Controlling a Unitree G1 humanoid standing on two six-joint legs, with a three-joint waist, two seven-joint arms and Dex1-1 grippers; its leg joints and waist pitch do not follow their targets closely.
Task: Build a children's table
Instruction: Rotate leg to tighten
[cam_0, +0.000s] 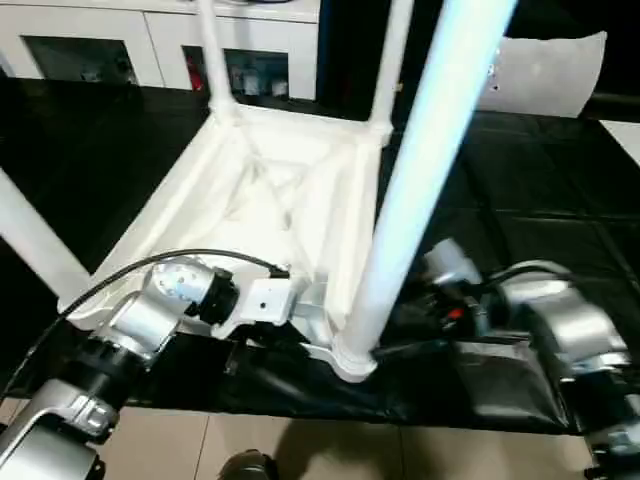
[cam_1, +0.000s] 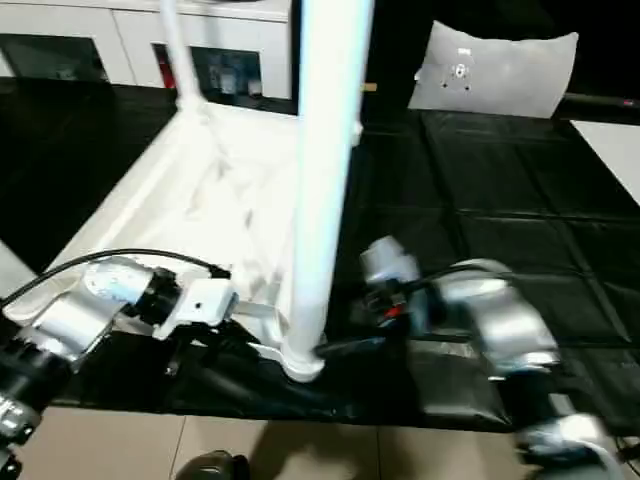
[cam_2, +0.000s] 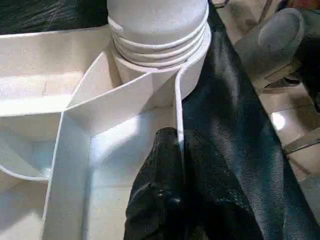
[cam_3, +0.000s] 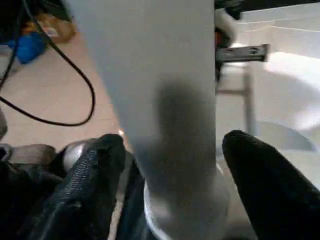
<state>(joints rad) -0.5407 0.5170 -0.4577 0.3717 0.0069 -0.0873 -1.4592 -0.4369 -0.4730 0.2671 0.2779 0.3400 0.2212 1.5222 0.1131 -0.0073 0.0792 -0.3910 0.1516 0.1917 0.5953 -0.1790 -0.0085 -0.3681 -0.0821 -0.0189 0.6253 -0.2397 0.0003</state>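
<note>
The children's table lies upside down on a black mat: its white ribbed top (cam_0: 270, 190) faces up and legs stand in the corner sockets. The nearest leg (cam_0: 420, 170) rises from the near right socket (cam_0: 350, 355). Two more legs (cam_0: 212, 60) (cam_0: 392, 60) stand at the far corners, and another (cam_0: 35, 240) leans at the left. My left gripper (cam_2: 177, 145) is shut on the top's thin rim wall just beside that near socket. My right gripper (cam_3: 175, 165) straddles the base of the nearest leg, with a black finger (cam_3: 260, 185) on each side and a gap showing.
The black mat (cam_0: 520, 200) covers a raised work table under the children's table; tan floor (cam_0: 300, 440) shows below its near edge. A white cabinet (cam_0: 100, 40) stands at the back left, a white pillow (cam_0: 550, 75) at the back right. A black cable (cam_3: 50, 120) loops over the floor.
</note>
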